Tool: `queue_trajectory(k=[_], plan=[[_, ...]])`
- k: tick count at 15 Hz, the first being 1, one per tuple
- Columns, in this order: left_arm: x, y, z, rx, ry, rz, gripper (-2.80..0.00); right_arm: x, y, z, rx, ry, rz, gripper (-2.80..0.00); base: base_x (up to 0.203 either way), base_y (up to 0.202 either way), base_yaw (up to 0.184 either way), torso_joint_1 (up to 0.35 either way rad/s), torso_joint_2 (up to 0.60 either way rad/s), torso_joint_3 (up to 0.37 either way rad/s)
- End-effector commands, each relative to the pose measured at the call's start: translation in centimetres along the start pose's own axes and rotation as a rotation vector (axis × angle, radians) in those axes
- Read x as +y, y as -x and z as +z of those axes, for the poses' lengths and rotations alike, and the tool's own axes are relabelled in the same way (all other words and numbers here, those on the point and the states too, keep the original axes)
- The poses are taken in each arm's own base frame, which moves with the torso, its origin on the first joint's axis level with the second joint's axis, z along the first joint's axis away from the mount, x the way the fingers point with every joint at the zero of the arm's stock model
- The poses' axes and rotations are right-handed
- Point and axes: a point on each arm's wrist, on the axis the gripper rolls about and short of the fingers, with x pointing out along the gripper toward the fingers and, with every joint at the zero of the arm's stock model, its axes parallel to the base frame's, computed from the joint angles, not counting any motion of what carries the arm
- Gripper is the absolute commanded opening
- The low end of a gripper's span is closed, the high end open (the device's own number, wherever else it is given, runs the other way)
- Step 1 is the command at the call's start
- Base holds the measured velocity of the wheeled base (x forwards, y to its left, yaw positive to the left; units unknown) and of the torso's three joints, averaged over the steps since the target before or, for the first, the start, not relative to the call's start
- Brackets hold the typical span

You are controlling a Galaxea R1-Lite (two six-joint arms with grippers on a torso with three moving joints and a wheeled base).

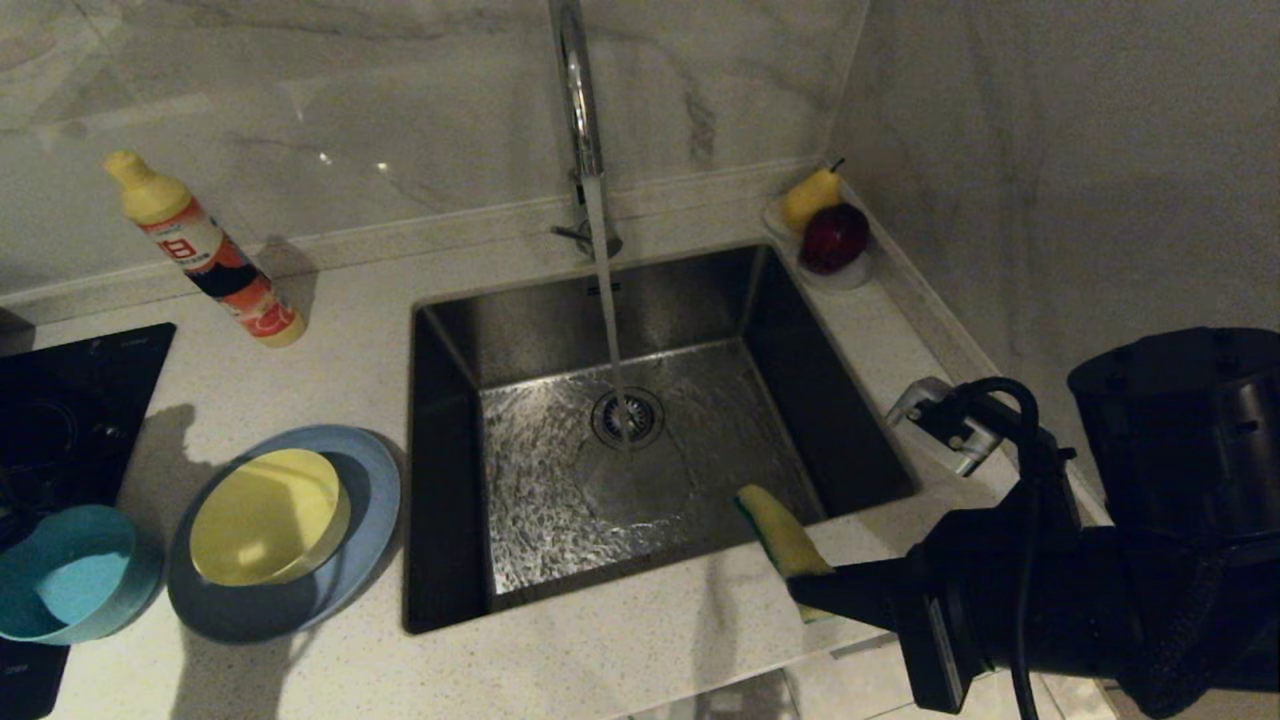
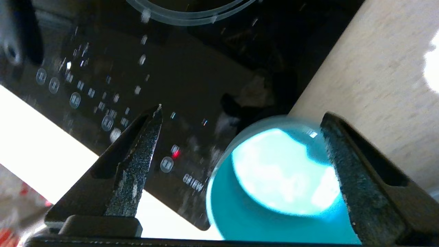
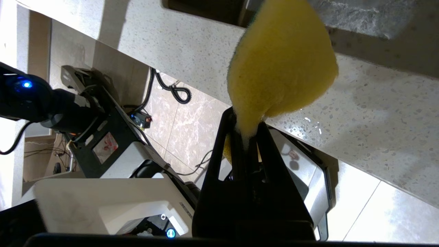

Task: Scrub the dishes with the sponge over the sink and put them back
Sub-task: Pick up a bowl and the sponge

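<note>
Sink (image 1: 830,410): a rectangular steel basin set into the pale speckled desk (image 1: 350,340). It holds no dishes. Water runs from the tall chrome tap (image 1: 578,100) in a thin stream onto the round drain strainer (image 1: 627,417), and the floor of the basin is wet.

Plate (image 1: 370,480): wide, shallow and blue-grey, on the desk just left of the sink.

Yellow bowl (image 1: 268,516): sits inside the plate, tipped slightly, and nothing shows in it.

Teal bowl (image 1: 62,572): at the near left, upright, lying partly on the black cooktop (image 1: 70,400) and partly on the desk. It looks empty; a bright glare fills its inside in the left wrist view (image 2: 274,192).

Fruit dish (image 1: 845,275): small and clear, in the far right corner of the desk, holding a yellow pear (image 1: 808,197) and a dark red apple (image 1: 835,238).

Detergent bottle (image 1: 205,250): yellow cap, red and white label, standing upright on the desk far left of the sink.

Sponge (image 1: 782,535): yellow with a dark green edge, sticking up over the near right rim of the sink, above the desk.

Right hand (image 3: 247,130): clenched on the lower end of the sponge (image 3: 281,61), at the near right of the sink.

Left hand (image 2: 240,144): released, fingers spread wide, above the teal bowl and the cooktop's control strip, one finger (image 2: 346,178) passing across the bowl's rim in the left wrist view.
</note>
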Motion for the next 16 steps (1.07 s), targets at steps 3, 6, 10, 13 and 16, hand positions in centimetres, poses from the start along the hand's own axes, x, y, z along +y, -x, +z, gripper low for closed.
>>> queue_trajectory(k=[3,6,10,13,16], plan=[[0.3,-0.2,-0.6,0.019,0.006,0.007,0.0,0.1,0.4,0.3,-0.016,0.007,0.004,-2.8,0.0,0.0,0.0,0.0,0.0,0.0],[0.7,-1.3,-1.5,0.065,0.009,0.018,0.0,0.4,0.7,1.0,-0.03,0.013,0.005,-2.8,0.0,0.0,0.0,0.0,0.0,0.0],[0.7,-1.5,-1.6,0.082,0.066,-0.007,0.0,0.3,0.7,0.9,-0.024,0.012,0.004,-2.8,0.0,0.0,0.0,0.0,0.0,0.0],[1.1,-1.6,-1.9,0.111,0.078,0.006,0.0,0.3,0.7,0.8,-0.022,0.012,0.001,-2.8,0.0,0.0,0.0,0.0,0.0,0.0],[1.3,-2.0,-2.3,0.158,0.082,0.017,0.0,0.2,0.5,0.8,-0.02,0.011,-0.002,-2.8,0.0,0.0,0.0,0.0,0.0,0.0]])
